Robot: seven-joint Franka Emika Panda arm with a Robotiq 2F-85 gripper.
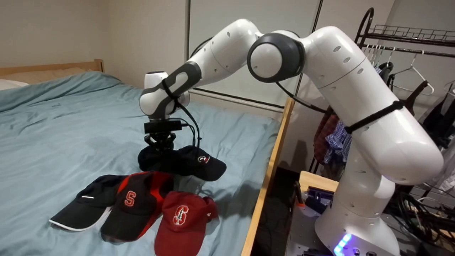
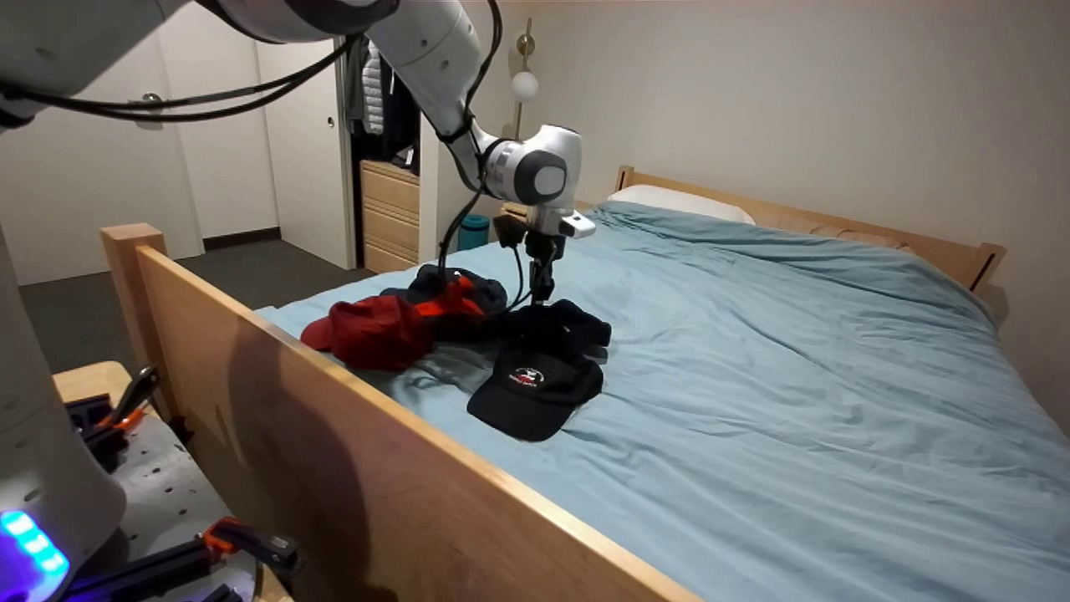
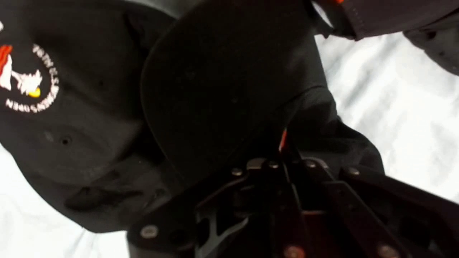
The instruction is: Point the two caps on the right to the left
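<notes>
My gripper [image 1: 161, 150] points straight down at a plain black cap [image 1: 147, 161] on the bed. In the wrist view its fingertips meet at this cap's cloth, where the brim [image 3: 222, 82] joins the crown and creases run towards them; that area is very dark. The brim reaches over a second black cap [image 3: 96, 89] with a small lettered emblem, whose own brim [image 2: 518, 410] points towards the footboard. An all-red cap [image 1: 185, 220] with an S and tree emblem lies apart from my gripper, seen in both exterior views.
A black-and-red cap [image 1: 137, 206] lies beside the red one and touches the black pair. At its side is a black cap with a pale-edged brim [image 1: 85, 208]. A wooden footboard [image 2: 334, 418] rises between robot base and bed. Loose cables [image 1: 193, 124] hang by the wrist.
</notes>
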